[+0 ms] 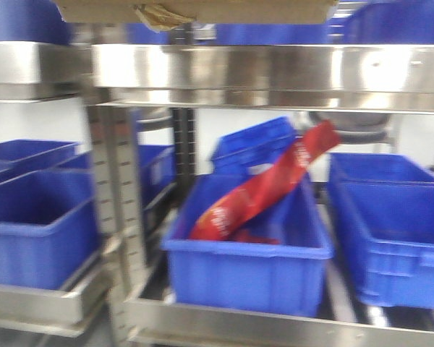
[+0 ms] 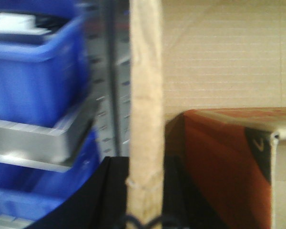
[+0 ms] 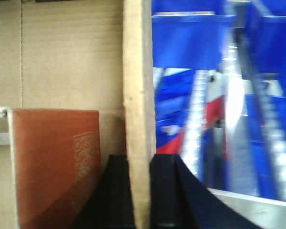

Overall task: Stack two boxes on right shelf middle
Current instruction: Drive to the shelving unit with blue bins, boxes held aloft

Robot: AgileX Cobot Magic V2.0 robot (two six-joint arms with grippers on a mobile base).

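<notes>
Steel racking fills the front view, its tiers lined with blue bins (image 1: 246, 275), one of them holding a red packet (image 1: 264, 189). The task looks partway done. One box (image 1: 202, 10) is up at the shelf (image 1: 260, 66) but not yet let go. No second tan box shows, so whether this one starts the stack or tops it cannot be told. Setting it down and releasing it seem to be what is left.

Closest in, the left gripper (image 2: 145, 167) is clenched on one side wall of the open-topped box, with one black finger inside and one outside. The right gripper (image 3: 139, 160) pinches the opposite wall the same way. Both arms appear to reach forward at like height with the box carried between them. Each wrist camera looks down and forward along the wall its gripper holds.

Just past the fingers, an orange carton (image 2: 219, 162) sits inside the box. Farther off, the front view shows the box only as a tan strip at the top edge, with a tape scrap (image 1: 158, 17) hanging from it just above the shelf's polished rail. Whether the box rests on that tier or hangs over it cannot be told.
</notes>
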